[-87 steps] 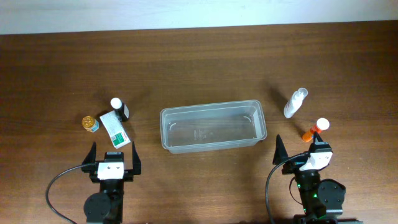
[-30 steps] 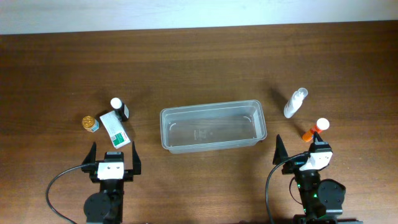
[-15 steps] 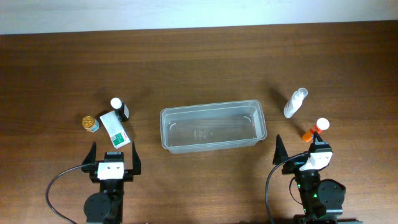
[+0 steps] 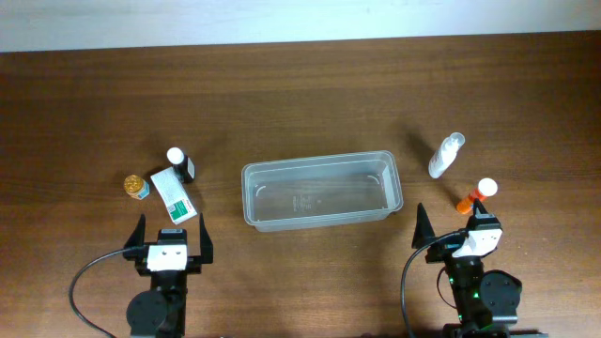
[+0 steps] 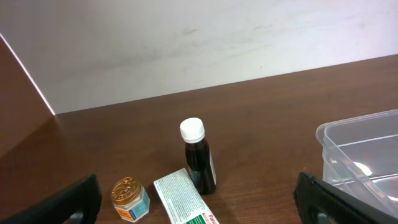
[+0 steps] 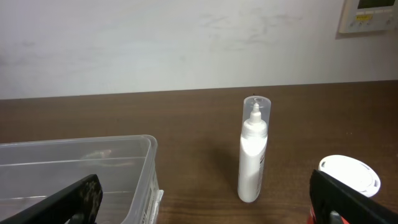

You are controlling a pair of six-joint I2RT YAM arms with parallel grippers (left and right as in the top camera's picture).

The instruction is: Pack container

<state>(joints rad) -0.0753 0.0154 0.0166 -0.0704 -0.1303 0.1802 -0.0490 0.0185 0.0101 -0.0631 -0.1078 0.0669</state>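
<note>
The clear plastic container [image 4: 321,191] sits empty at the table's middle; its corners show in the left wrist view [image 5: 364,155] and the right wrist view [image 6: 81,171]. Left of it stand a dark bottle with a white cap [image 4: 180,164] [image 5: 198,157], a white and green box [image 4: 174,196] [image 5: 186,200] and a small gold-lidded jar [image 4: 137,186] [image 5: 129,198]. Right of it stand a white spray bottle [image 4: 447,155] [image 6: 254,154] and an orange bottle with a white cap [image 4: 477,194] [image 6: 348,177]. My left gripper [image 4: 170,232] [image 5: 198,198] and right gripper [image 4: 449,225] [image 6: 208,199] are open and empty, near the front edge.
The brown wooden table [image 4: 300,103] meets a white wall [image 5: 186,43] at the back. A wall control panel [image 6: 371,14] shows at the upper right of the right wrist view.
</note>
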